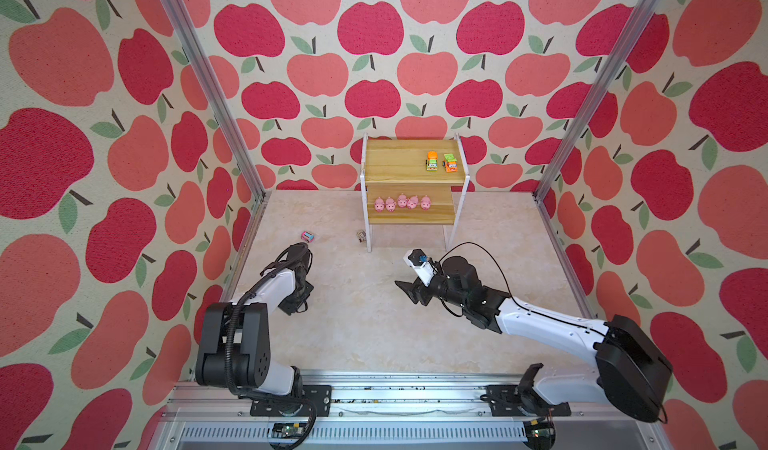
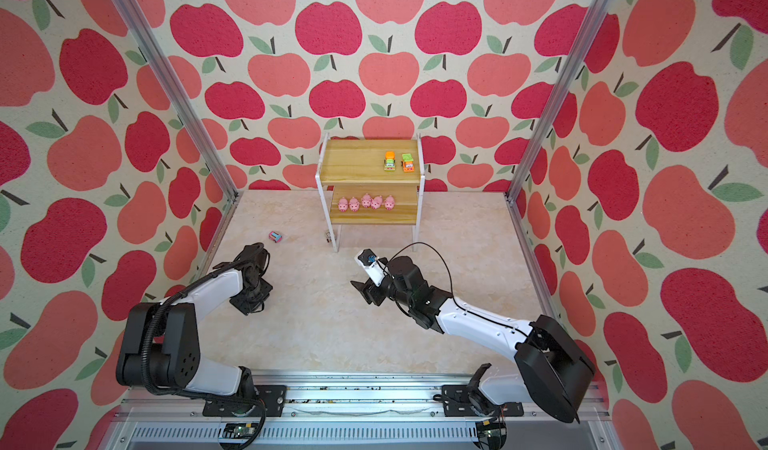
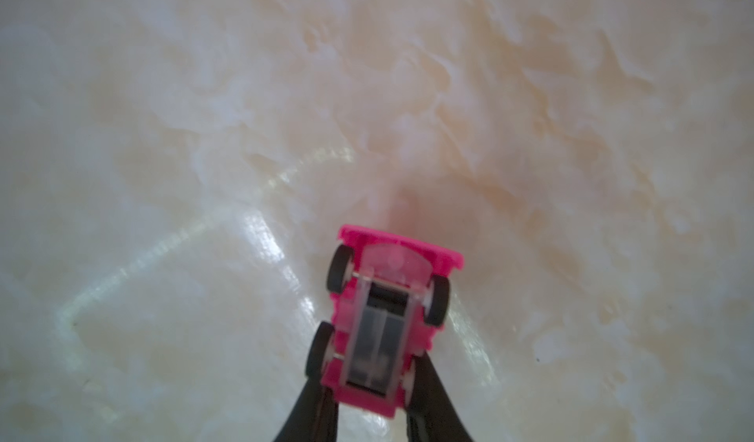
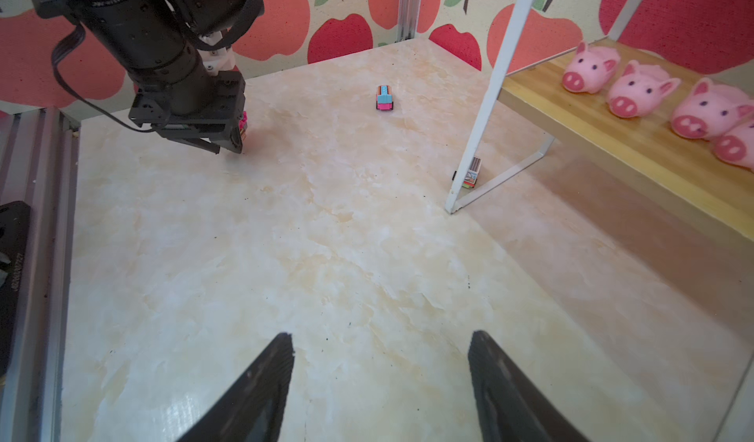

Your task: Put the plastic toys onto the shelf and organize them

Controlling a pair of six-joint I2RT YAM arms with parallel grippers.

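A: Left claw (image 3: 373,374) clenched on the pink truck (image 3: 387,309), wheels facing the wrist camera, down near the desk (image 3: 163,134)!
B: Right claw (image 4: 381,338) spread wide. 5 pigs (image 1: 401,202) line the shelf's (image 1: 399,165) lower board, 2 trucks (image 1: 432,161) up top.

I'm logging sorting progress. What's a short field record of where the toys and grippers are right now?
left gripper: shut on pink truck
right gripper: open, empty
upper shelf board: two trucks
lower shelf board: five pigs
table: blue-topped truck lying free; small truck beside shelf leg
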